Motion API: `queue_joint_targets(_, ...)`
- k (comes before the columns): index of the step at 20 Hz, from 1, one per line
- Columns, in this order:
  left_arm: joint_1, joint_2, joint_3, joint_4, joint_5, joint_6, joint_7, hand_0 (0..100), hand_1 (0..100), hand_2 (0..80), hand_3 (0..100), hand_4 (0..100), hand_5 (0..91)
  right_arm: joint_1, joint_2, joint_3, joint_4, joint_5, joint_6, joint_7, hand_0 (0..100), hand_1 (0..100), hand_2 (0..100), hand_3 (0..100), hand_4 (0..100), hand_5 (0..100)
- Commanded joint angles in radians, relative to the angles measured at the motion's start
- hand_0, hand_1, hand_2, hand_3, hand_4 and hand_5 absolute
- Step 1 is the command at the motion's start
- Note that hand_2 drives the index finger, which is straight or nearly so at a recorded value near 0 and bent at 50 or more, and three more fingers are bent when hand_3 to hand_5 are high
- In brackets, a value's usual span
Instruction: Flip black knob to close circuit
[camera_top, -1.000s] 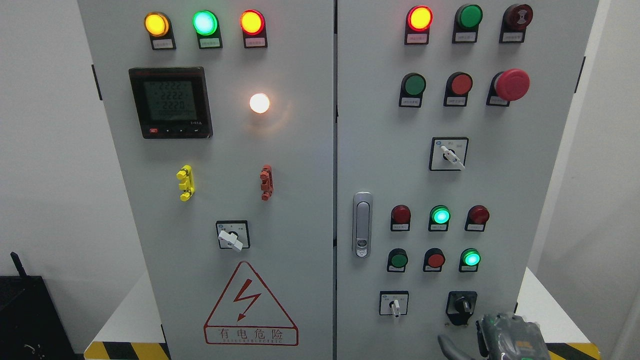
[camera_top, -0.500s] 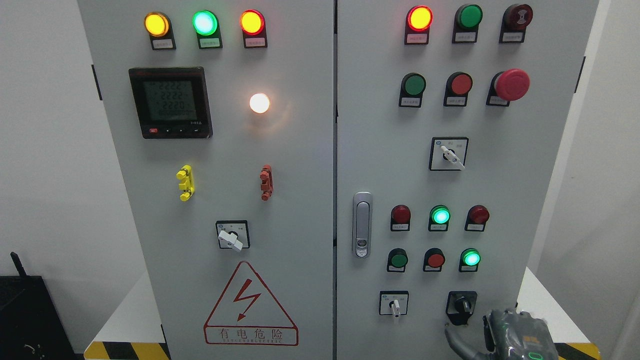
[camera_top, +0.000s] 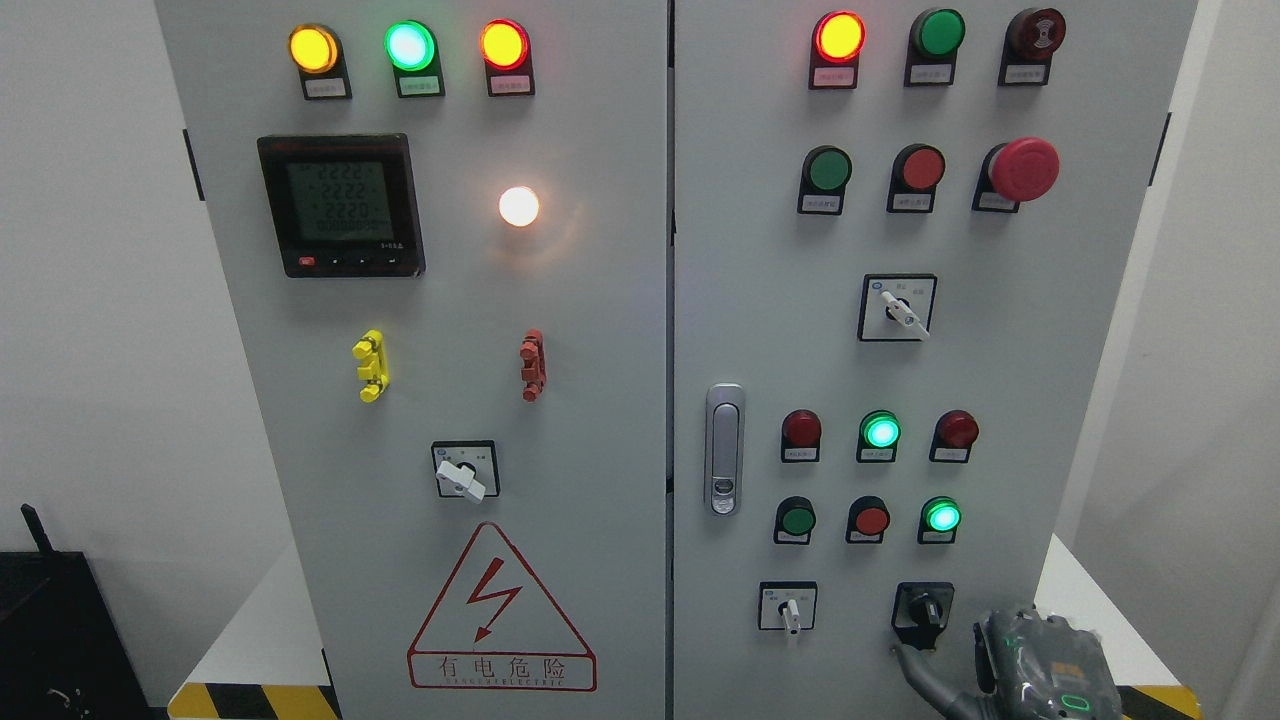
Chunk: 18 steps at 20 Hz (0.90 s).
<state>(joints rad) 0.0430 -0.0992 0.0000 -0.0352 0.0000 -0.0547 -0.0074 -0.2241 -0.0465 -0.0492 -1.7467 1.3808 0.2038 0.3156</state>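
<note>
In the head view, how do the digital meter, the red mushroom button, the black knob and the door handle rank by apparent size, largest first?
1. digital meter
2. door handle
3. red mushroom button
4. black knob

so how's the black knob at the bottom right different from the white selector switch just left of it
The black knob is all black on a black mount; the white selector switch has a white lever on a white, black-framed plate. The knob is bulkier, the switch lever slim. The right hand has a finger reaching up to just under the knob; nothing is near the switch. Both sit in the bottom row of the right door, pointing roughly downward.
</note>
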Motion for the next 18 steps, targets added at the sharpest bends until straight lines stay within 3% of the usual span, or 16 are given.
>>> queue_joint_targets(1, 0.0, -0.001, 0.011, 0.0, 0.008, 0.0, 0.0, 0, 0, 0.0, 5, 2, 0.0, -0.012, -0.001, -0.001, 0.036, 0.0, 0.006, -0.001, 0, 0, 88, 100, 80, 85)
queue_joint_targets(18, 0.0, 0.001, 0.011, 0.0, 0.008, 0.0, 0.0, 0, 0, 0.0, 5, 2, 0.0, -0.034, 0.0, 0.005, 0.053, 0.0, 0.039, 0.003, 0, 0, 88, 100, 80, 86)
